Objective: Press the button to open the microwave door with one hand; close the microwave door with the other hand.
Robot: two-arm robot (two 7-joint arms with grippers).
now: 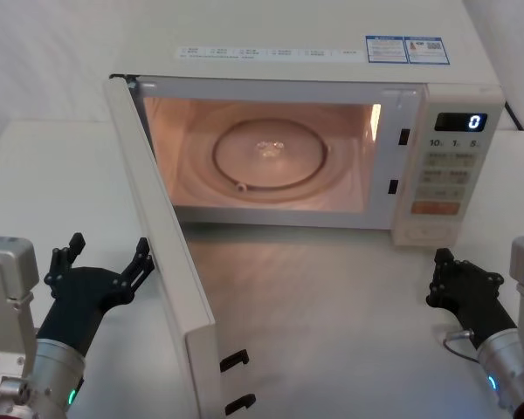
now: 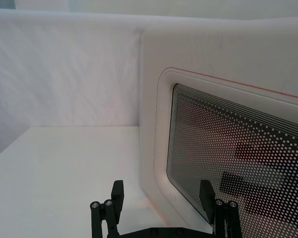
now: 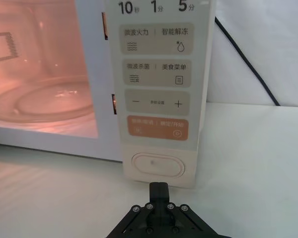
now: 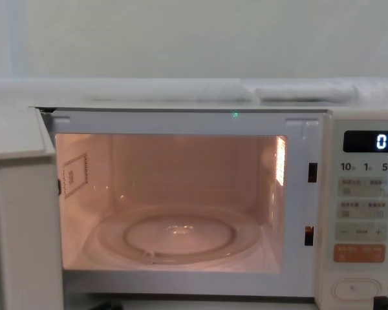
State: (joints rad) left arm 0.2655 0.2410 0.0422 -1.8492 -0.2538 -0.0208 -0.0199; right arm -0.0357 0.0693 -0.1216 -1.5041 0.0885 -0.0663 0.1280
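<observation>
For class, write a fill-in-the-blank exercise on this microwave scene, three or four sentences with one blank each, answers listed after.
1. The microwave door stands ____, with the lit cavity showing.
2. The display on the control panel reads ____.
3. The left tool, fingers spread, sits just outside the door on the robot's ____ side.
4. In the right wrist view, the oval button lies directly below the ____ rectangular key, with the right tool short of it.

Missing words: open; 0; left; orange

Glass turntable (image 1: pixel 271 155), black cable (image 3: pixel 246 62)
</observation>
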